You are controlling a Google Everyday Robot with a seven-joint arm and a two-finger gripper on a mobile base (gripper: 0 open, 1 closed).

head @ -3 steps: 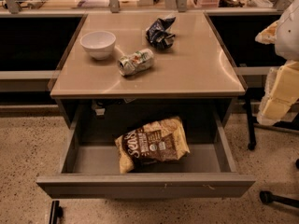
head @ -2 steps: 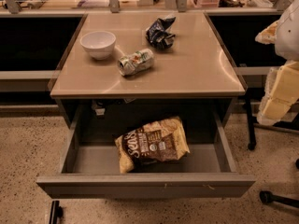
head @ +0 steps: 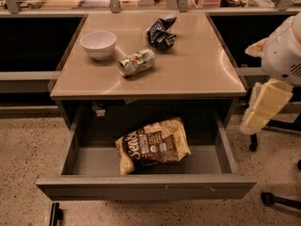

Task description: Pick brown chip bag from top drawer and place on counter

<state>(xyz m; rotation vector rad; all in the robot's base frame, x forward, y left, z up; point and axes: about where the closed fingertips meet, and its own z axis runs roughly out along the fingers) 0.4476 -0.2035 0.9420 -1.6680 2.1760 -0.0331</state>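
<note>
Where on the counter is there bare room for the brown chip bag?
Bare: the counter front strip before the can, and its right side past the blue bag. Crowded: back left, around the bowl. The claw hangs off to the right.

A high frontal camera looks down on top drawer point(head: 146, 186) and counter point(head: 197, 65), claw point(head: 265, 107) at right edge.

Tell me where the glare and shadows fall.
Camera view: soft glare streaks the glossy tan counter near its front edge; the grey metal top drawer's back lies in shadow behind the brown chip bag; the gripper hangs well lit at right.
</note>
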